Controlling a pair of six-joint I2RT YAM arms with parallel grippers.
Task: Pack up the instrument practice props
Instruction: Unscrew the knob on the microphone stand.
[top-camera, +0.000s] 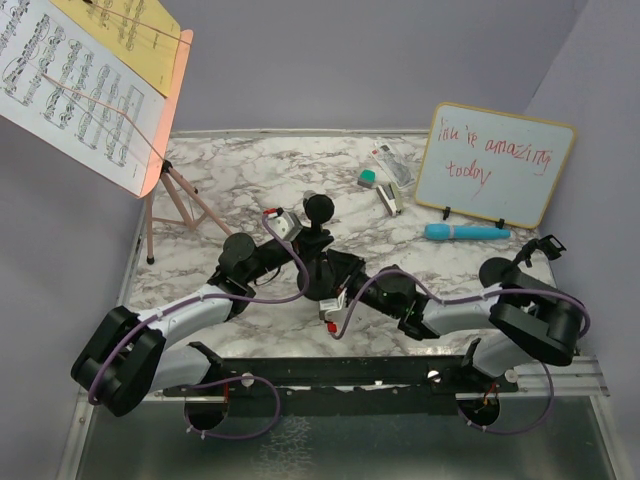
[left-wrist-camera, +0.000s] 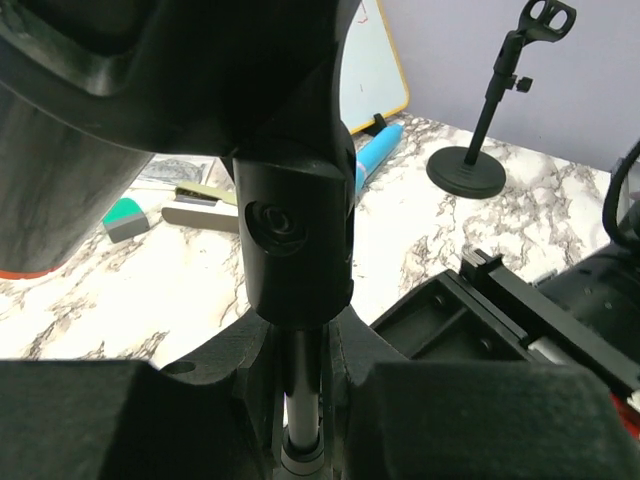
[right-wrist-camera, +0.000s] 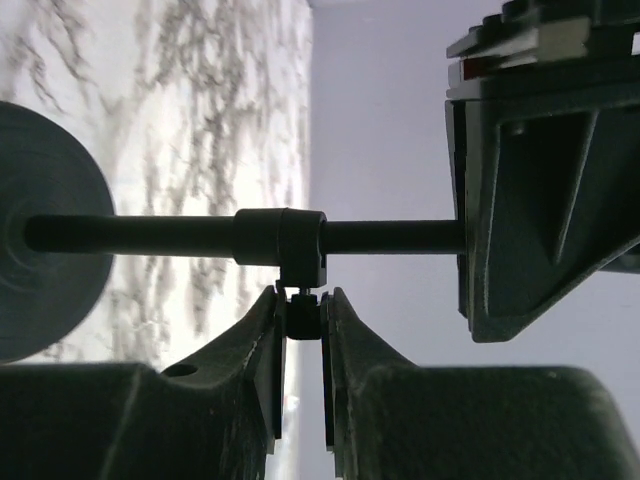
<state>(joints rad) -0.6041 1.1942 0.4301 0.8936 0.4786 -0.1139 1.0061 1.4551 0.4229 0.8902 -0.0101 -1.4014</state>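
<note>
You're working on the centre mic pole (right-wrist-camera: 180, 235), and from the two grips I judge the step in hand is loosening it so it can be taken down for packing. Your left pincer (left-wrist-camera: 300, 385) is drawn in tight on the thin shaft, fingers flanking it with hardly a gap, so it looks clamped there. Your right pincer (right-wrist-camera: 300, 335) is almost closed, with the small clamp knob (right-wrist-camera: 300, 318) nipped between its tips just under the collar (right-wrist-camera: 281, 240). The pole's round base (right-wrist-camera: 40, 260) is at the left edge of the right wrist view. The black microphone (top-camera: 320, 207) sits on top of the pole at the middle of the overhead view.

The next move calls for turning that knob with the right wrist while the left braces the shaft. The knob is small and held only at the tips, so it could slip. Keep the roll axis in line with it.

The left arm's wrist fills the right side of the right wrist view, close by, so you have little room to swing.

The second mic pole (left-wrist-camera: 490, 100) stands at the upper right of the left wrist view, well apart. The blue microphone (top-camera: 467, 232) lies on the bench (top-camera: 250, 180) just in front of the whiteboard (top-camera: 495, 165). The stapler (top-camera: 390, 198) and green eraser (top-camera: 368, 179) are no part of the job. At upper left, the pink music rack (top-camera: 168, 115) holds its sheet-music pages (top-camera: 70, 80), untouched.
</note>
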